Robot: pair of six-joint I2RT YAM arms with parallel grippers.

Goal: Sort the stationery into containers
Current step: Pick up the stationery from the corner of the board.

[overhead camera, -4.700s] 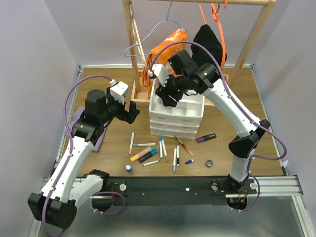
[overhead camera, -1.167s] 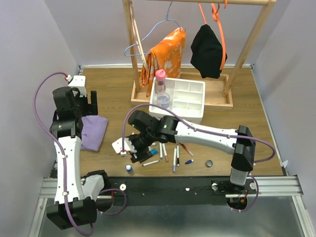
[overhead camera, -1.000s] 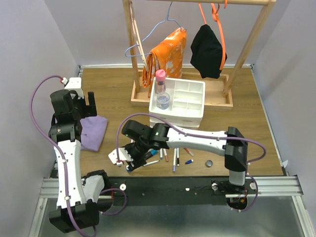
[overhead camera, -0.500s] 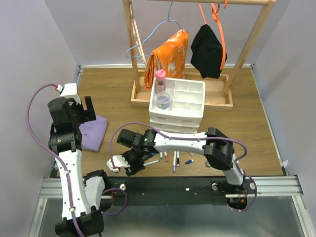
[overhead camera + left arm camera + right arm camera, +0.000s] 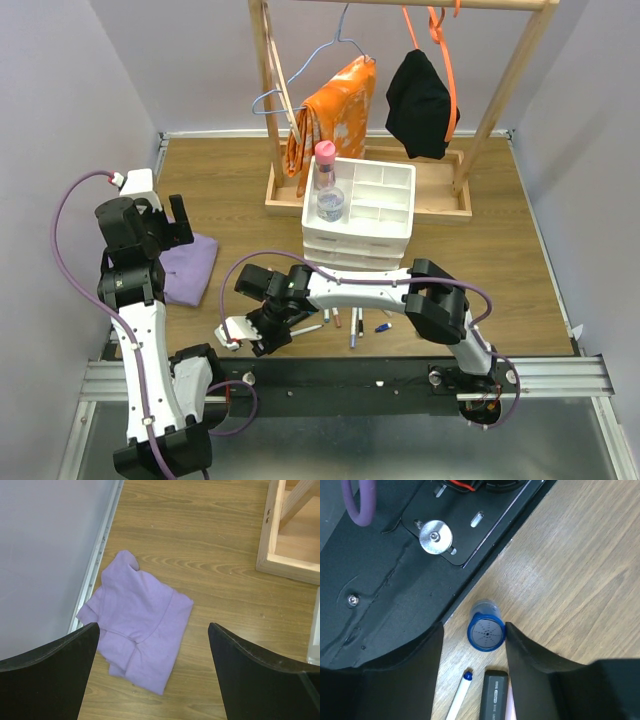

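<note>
A blue-capped bottle (image 5: pixel 486 631) stands on the wood by the black front rail. My right gripper (image 5: pixel 474 630) is open around it; the right finger touches the cap and the left finger stands apart. In the top view this gripper (image 5: pixel 262 335) hides the bottle. A white pen (image 5: pixel 459 696) and a black marker (image 5: pixel 494 695) lie just beside it. More pens (image 5: pixel 353 330) lie in front of the white divided tray (image 5: pixel 395 215), which holds a clear pink-capped bottle (image 5: pixel 324 165). My left gripper (image 5: pixel 175 222) is open and empty above the purple cloth (image 5: pixel 140 610).
The wooden clothes-rack base (image 5: pixel 440 195) stands behind the tray, with orange and black clothes hanging over it. Its corner shows in the left wrist view (image 5: pixel 290 555). The black front rail (image 5: pixel 395 555) lies right beside the bottle. The left wall edges the cloth.
My right gripper has swung from the tray down to the front left, past the pens, and come down around the blue-capped bottle. My left arm has drawn back over the purple cloth.
</note>
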